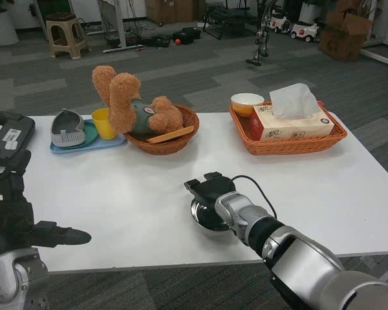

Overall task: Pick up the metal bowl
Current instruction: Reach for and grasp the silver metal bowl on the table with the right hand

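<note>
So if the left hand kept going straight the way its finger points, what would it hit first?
The left hand points right along the near table edge, so probably the metal bowl under the right hand. Depth is unclear; it might pass just in front.

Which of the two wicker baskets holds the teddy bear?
The round basket left of centre holds the teddy bear; the rectangular basket holds a tissue box.

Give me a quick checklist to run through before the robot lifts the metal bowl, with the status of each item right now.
1. Right hand over the round shiny metal bowl: ok.
2. Fingers closed on the bowl's rim: cannot tell, the hand hides it.
3. Bowl upright on the white table: ok.
4. Space around the bowl: ok, the round wicker basket with the brown teddy bear stands apart.
5. Left hand away from the bowl: ok, at the table's left edge.
</note>
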You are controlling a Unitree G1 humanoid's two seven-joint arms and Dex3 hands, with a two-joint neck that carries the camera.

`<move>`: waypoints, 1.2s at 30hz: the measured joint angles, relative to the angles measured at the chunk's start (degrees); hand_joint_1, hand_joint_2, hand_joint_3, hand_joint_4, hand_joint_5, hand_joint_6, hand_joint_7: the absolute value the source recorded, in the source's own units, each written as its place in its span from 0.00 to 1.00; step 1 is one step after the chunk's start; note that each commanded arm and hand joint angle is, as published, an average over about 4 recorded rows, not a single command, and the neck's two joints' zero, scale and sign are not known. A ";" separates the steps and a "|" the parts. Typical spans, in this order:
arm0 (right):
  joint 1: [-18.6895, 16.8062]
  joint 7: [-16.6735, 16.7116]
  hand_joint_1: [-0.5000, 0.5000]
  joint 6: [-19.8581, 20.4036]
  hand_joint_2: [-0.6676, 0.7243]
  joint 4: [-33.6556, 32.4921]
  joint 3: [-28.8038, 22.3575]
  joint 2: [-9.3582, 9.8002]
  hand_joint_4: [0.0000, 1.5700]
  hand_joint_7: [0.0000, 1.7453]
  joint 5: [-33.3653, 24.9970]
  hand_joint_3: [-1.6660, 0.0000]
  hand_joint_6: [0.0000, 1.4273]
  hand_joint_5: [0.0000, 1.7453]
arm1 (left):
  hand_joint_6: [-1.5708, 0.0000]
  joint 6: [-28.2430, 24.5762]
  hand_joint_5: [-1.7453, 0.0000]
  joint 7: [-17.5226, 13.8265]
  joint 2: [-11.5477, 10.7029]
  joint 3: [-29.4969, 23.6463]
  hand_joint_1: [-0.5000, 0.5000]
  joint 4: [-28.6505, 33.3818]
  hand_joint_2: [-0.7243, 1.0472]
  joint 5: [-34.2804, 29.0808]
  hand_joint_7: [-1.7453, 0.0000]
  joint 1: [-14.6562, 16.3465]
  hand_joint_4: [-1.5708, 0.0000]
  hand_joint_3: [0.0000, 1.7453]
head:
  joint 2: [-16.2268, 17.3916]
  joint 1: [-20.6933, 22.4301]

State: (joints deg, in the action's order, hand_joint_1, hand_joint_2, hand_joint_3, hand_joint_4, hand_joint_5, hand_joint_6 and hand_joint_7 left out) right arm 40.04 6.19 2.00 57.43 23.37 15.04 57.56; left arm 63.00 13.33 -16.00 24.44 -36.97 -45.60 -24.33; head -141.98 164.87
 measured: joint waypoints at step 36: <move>2.15 -1.51 0.14 0.04 0.53 3.24 2.95 0.16 0.33 0.97 -3.09 0.55 0.00 0.82 | 1.00 0.00 0.41 0.00 0.00 0.00 0.00 0.01 0.00 0.00 1.00 0.00 0.39 0.00 | 0.89 -0.09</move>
State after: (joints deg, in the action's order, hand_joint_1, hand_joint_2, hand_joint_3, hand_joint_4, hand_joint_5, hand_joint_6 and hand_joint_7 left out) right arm 42.20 4.68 2.04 60.67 26.31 15.20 54.47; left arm 63.00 13.33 -16.00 24.44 -36.96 -45.60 -24.33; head -141.09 164.78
